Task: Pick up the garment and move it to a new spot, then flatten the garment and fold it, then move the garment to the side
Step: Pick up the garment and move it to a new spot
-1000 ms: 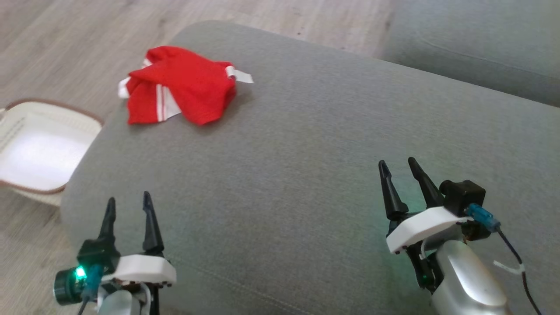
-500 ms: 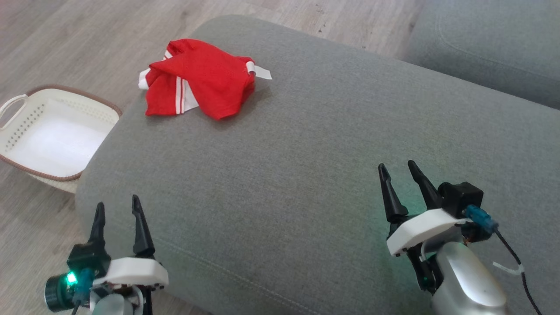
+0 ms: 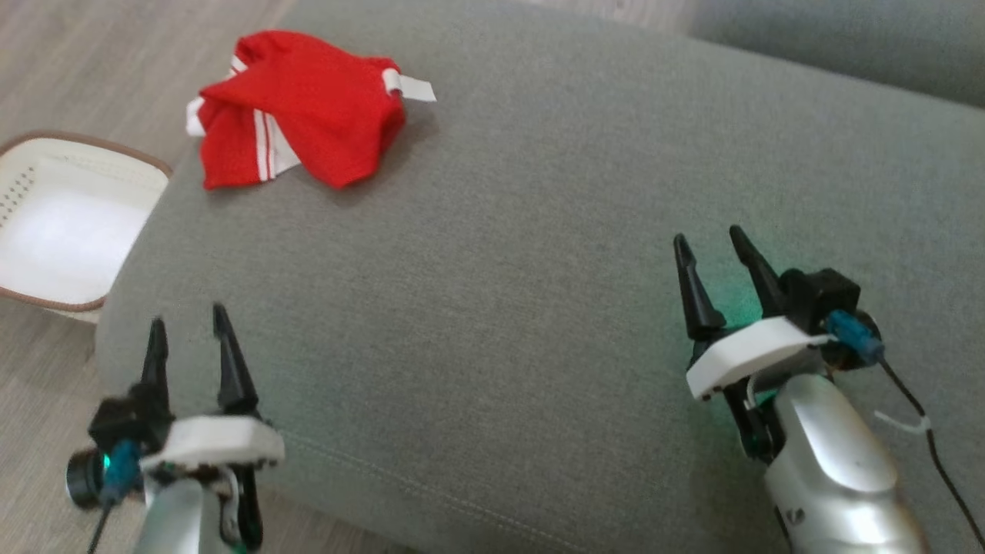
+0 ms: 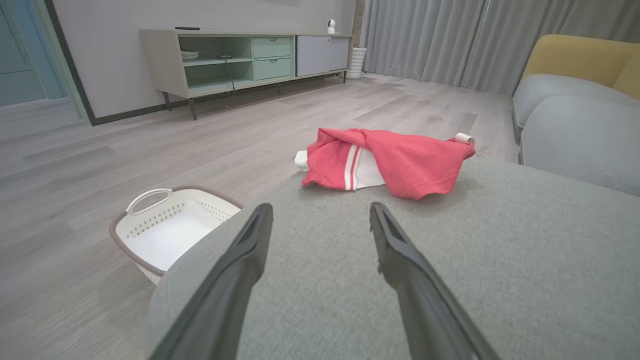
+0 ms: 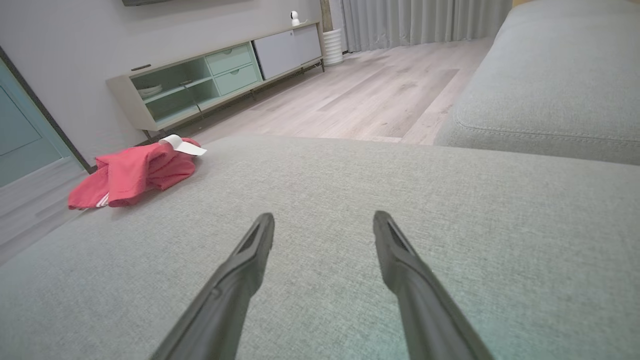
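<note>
A crumpled red garment (image 3: 296,108) with white stripes and a white tag lies at the far left corner of a grey cushion (image 3: 523,254). The left wrist view has the garment (image 4: 390,162) ahead of the fingers; the right wrist view has the garment (image 5: 132,172) far to the left. My left gripper (image 3: 188,335) hovers open over the cushion's near left edge, well short of the garment. My right gripper (image 3: 708,246) is open above the cushion's right half. Both hold nothing.
A white perforated basket (image 3: 65,231) with a brown rim stands on the wooden floor left of the cushion, also seen as the basket (image 4: 170,227). A second grey cushion (image 3: 846,46) lies at the far right. A low cabinet (image 4: 250,57) stands against the far wall.
The head camera has shifted, so the whole scene slid. Both grippers sit a little higher in the picture and remain open; the garment lies as before.
</note>
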You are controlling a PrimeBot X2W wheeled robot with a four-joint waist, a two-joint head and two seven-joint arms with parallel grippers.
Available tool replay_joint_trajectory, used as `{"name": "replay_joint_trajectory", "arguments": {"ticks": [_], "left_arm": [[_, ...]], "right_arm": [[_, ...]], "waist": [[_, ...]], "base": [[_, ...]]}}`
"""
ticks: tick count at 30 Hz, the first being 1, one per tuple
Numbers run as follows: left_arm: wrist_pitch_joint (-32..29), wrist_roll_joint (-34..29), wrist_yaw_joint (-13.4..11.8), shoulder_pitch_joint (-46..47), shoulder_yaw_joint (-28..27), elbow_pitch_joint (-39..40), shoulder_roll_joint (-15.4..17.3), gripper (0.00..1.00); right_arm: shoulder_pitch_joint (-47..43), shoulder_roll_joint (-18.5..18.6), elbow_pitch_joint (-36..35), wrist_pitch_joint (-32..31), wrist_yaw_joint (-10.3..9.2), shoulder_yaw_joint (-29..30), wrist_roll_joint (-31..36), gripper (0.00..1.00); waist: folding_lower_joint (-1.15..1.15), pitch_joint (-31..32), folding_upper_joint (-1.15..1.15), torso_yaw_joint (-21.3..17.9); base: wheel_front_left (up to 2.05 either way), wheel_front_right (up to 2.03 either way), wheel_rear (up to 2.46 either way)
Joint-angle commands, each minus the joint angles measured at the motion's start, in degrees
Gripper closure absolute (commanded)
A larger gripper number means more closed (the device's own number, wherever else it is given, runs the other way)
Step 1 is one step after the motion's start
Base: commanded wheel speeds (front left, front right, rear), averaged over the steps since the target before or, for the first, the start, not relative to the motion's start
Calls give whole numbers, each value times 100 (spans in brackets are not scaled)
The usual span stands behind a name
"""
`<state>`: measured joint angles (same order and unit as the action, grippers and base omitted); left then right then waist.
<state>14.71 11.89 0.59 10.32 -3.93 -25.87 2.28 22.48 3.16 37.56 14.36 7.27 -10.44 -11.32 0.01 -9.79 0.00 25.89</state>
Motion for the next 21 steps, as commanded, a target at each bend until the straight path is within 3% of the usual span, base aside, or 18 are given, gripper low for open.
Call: {"name": "replay_joint_trajectory", "arguments": {"ticks": [1,7,13,21], "left_arm": [[29,26,43,369,-234,162,60,0],[29,89,349,1079,-502,-215,196,0],[29,153,594,2006,-584,-1057,691,0],[14,416,682,3259,-504,-2625,1485,0]], "right_arm": [[257,-28,-174,63,22,-97,73,0],[524,-28,-234,63,22,-121,235,0],[795,-28,-369,63,22,-227,313,0],[1140,-28,-747,63,22,-671,179,0]], "waist": [[-1,-232,0,-145],[-1,-652,0,-456],[-1,-1002,0,-838],[-1,-1414,0,-1475]], "base": [[0,0,0],[0,0,0],[0,0,0],[0,0,0]]}}
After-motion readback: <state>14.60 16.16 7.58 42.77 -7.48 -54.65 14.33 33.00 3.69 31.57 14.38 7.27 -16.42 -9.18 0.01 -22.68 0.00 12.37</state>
